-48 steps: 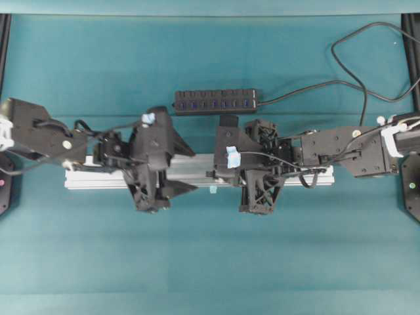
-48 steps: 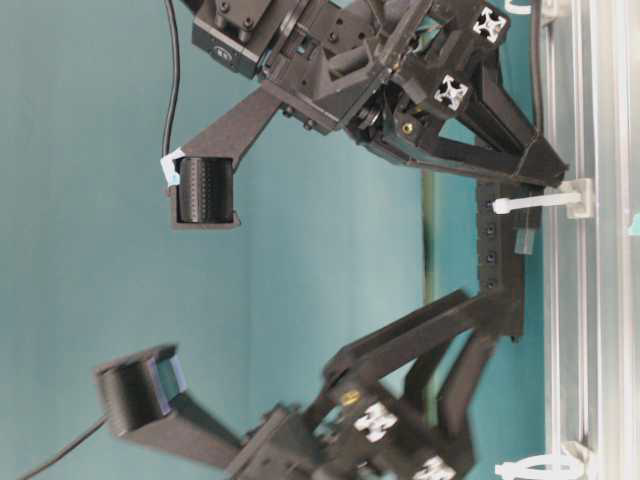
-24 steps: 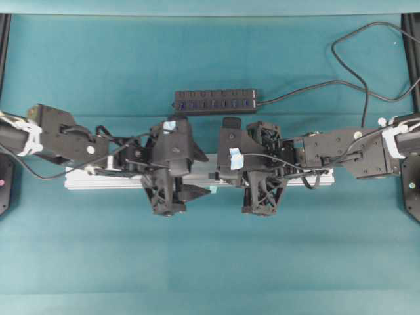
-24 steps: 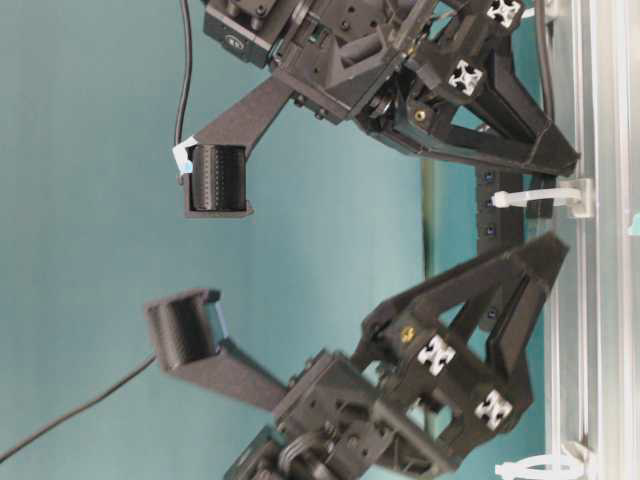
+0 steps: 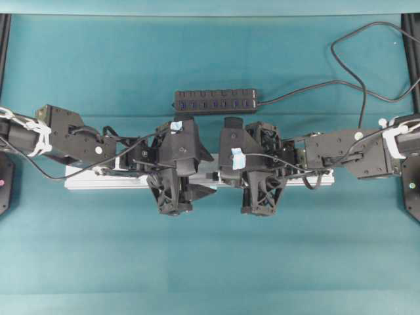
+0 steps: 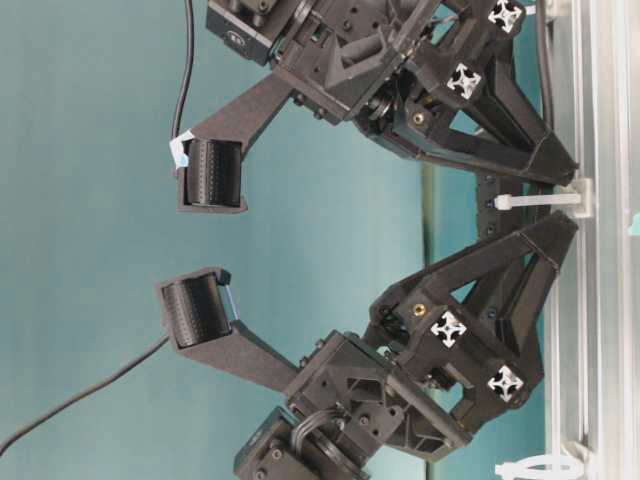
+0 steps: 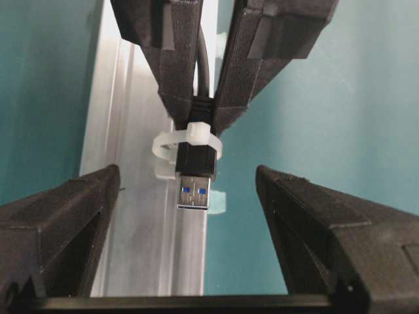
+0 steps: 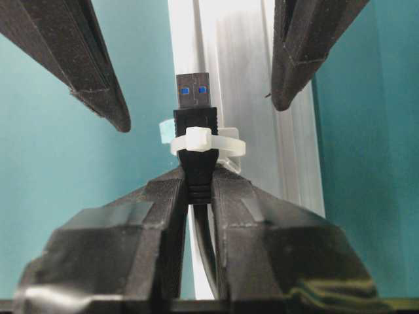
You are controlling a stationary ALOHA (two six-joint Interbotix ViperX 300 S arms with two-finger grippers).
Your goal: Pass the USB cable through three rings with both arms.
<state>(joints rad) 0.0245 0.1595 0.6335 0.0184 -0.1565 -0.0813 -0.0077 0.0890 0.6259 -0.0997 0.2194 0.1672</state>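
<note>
In the right wrist view my right gripper [image 8: 198,173] is shut on the USB cable just behind its black plug [image 8: 194,98]. The plug pokes through one white ring [image 8: 208,142] on the silver rail [image 8: 242,78]. In the left wrist view the plug [image 7: 195,180] sticks out of that ring [image 7: 167,145] toward me. My left gripper [image 7: 186,170] is open, with one finger [image 7: 59,222] on each side of the plug and touching nothing. In the table-level view this ring [image 6: 540,200] sits between the two grippers' tips, and another ring [image 6: 535,466] stands empty further along the rail.
A black hub strip with blue sockets [image 5: 216,102] lies behind the rail [image 5: 98,178], and its cord [image 5: 341,59] loops toward the back right. A pale blue tab [image 7: 219,203] sticks out from the rail's edge below the plug. Teal table surface surrounds the rail.
My left arm has moved right along the rail toward the right gripper, bringing its open jaws to either side of the plug. The right gripper has held still, shut on the cable.
</note>
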